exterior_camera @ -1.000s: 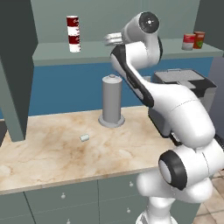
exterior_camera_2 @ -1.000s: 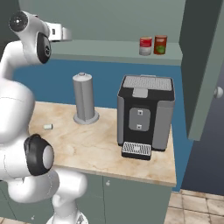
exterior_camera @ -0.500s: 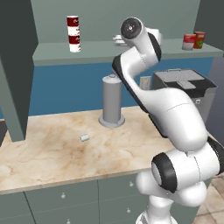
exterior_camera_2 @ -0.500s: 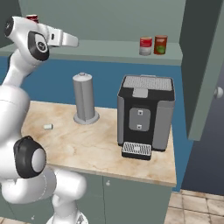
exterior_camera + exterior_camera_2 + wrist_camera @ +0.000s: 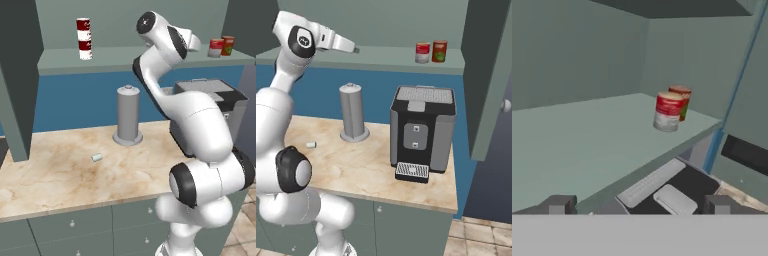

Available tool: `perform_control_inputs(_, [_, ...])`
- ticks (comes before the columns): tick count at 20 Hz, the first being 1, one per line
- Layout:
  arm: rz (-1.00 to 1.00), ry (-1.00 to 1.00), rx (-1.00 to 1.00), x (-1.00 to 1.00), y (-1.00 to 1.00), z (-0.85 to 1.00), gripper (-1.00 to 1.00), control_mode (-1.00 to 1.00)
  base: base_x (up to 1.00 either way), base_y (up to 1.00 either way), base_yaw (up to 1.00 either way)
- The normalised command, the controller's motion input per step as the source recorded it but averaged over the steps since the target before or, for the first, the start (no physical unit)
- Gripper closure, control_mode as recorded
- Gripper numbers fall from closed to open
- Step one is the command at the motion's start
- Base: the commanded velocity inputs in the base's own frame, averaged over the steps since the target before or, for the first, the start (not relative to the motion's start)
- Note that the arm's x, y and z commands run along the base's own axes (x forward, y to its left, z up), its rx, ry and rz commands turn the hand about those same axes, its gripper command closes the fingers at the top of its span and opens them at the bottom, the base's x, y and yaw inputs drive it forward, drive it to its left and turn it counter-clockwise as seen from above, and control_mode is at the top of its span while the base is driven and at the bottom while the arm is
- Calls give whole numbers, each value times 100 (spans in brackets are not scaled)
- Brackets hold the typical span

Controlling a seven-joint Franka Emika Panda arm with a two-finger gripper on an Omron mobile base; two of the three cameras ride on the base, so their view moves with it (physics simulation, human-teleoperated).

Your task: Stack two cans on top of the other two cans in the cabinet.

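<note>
Two red-and-white banded soup cans (image 5: 84, 39) stand stacked one on the other at the left of the grey-green cabinet shelf (image 5: 150, 57). At the shelf's right end a squat red can with a pale top (image 5: 216, 48) (image 5: 422, 52) (image 5: 668, 111) stands beside an orange-red can with a green patch (image 5: 228, 45) (image 5: 439, 51) (image 5: 682, 98). My gripper (image 5: 354, 49) (image 5: 638, 205) hovers at shelf height near the shelf's front edge, pointing toward that pair and well short of it. It is open, its fingertips (image 5: 558, 204) wide apart with nothing between them.
A tall grey cylinder (image 5: 128, 116) (image 5: 353, 112) and a black coffee machine (image 5: 421, 130) (image 5: 672, 192) stand on the marble counter below the hand. A small white bit (image 5: 96, 157) lies on the counter. Dark cabinet panels flank the shelf (image 5: 15, 75) (image 5: 486, 75).
The arm has swung rightward along the shelf, away from the stacked soup cans and toward the right-hand pair. The hand stays empty.
</note>
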Motion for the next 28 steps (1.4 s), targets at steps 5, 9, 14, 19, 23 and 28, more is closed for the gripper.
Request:
perform_control_inputs(5, [-7,0,0,-28,-62,1,-100,-100,0,0,0])
perform_control_inputs(9, [-1,0,0,-29,-63,0,-100,-100,0,0,0])
perform_control_inputs(14, [0,0,5,-23,-62,-1,-100,-100,0,0,0])
perform_control_inputs(19, [4,0,13,-7,-53,-2,-100,-100,0,0,0])
perform_control_inputs(23, [7,5,12,0,-42,-6,-100,-100,0,0,0])
perform_control_inputs(28, [6,5,9,5,-32,-15,-100,-100,0,0,0])
